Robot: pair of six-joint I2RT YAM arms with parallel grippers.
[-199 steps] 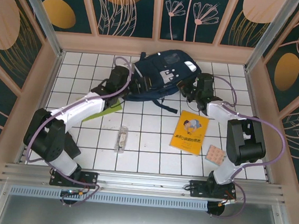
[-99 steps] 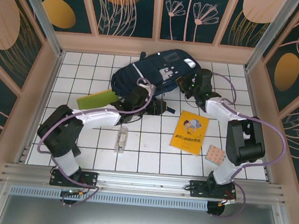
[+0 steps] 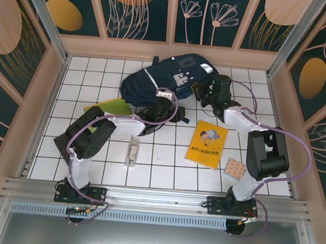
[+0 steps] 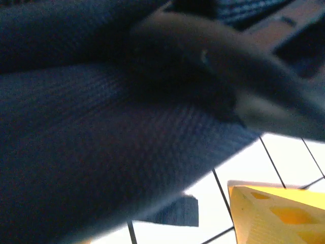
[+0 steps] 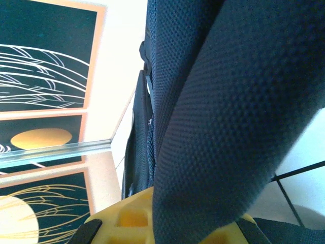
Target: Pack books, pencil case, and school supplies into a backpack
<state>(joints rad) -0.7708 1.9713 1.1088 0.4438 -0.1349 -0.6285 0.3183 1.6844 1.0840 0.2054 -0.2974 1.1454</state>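
The navy backpack (image 3: 170,79) lies at the back of the tiled table. My left gripper (image 3: 171,112) is pressed against its near edge, by the dark straps. In the left wrist view navy fabric (image 4: 101,152) covers most of the jaws and one yellow finger (image 4: 277,216) stands far out to the right, so they are open. My right gripper (image 3: 202,94) is shut on a padded backpack strap (image 5: 228,101) at the bag's right side. The orange-yellow book (image 3: 207,143) lies flat at centre right. The lime-green book (image 3: 110,105) lies left of the bag.
A narrow clear oblong box (image 3: 132,152) lies near the front centre, and a pinkish-tan dotted pad (image 3: 235,168) sits at the front right by the right arm's base. Wooden walls with patterned panels enclose the table on three sides.
My left arm has swung right, from the backpack's left side to its near edge, its jaws narrowing. The lime-green book is still partly covered. The right gripper has lifted slightly, still shut on the strap.
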